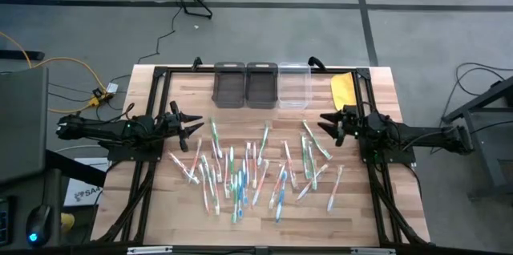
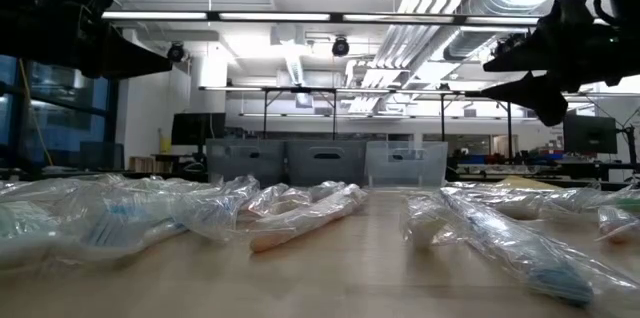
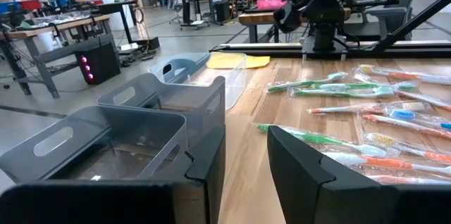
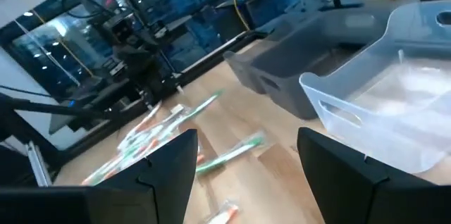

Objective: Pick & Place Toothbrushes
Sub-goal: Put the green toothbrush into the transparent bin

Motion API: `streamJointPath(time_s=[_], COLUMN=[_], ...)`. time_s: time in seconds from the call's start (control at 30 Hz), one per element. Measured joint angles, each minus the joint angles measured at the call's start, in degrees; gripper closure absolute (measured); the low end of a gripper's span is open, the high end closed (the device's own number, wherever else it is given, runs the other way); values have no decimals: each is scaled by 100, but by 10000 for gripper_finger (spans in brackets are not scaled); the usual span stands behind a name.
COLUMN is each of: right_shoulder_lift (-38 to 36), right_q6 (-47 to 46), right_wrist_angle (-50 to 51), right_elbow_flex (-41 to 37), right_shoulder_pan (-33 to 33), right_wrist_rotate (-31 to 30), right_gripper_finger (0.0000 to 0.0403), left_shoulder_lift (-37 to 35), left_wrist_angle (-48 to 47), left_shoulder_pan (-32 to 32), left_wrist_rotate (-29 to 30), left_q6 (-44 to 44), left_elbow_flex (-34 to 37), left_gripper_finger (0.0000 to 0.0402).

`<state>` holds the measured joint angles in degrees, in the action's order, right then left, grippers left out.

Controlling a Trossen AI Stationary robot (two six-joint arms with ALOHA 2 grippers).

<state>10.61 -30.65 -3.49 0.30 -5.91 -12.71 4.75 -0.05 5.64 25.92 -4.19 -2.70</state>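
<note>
Three bins (image 1: 260,84) sit at the frame's upper centre — nothing visible inside; toothbrushes (image 1: 240,171) lie scattered below. Left gripper (image 1: 192,123) and right gripper (image 1: 325,123) — fingers spread, holding nothing

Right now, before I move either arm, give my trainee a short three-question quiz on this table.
1. True or false: the left gripper holds one of the thin plastic toothbrushes.
2. How many plastic bins stand in the row at the table's far edge: A two, B three, C five?
3. The flat yellow object lies beside which bin, the clear one or a dark grey one?

Key: 1 false, both the left and the right gripper hover open and empty. 2 B. 3 the clear one.
</note>
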Motion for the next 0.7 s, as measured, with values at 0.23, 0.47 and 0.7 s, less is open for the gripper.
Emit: streamJointPath(time_s=[0.23, 0.47, 0.7], right_shoulder_lift=[124, 781, 1943], right_q6=[-596, -911, -1178], right_wrist_angle=[186, 1689, 2676], right_elbow_flex=[287, 1332, 2059], right_shoulder_pan=[1, 2, 2], right_wrist_rotate=[460, 104, 67], right_gripper_finger=[165, 165, 165], left_shoulder_lift=[0, 0, 0], left_wrist_angle=[0, 0, 0], left_shoulder_pan=[1, -1, -1], left_wrist_rotate=[1, 1, 0], left_q6=[-1, -1, -1], left_elbow_flex=[0, 0, -1], left_gripper_finger=[300, 300, 300])
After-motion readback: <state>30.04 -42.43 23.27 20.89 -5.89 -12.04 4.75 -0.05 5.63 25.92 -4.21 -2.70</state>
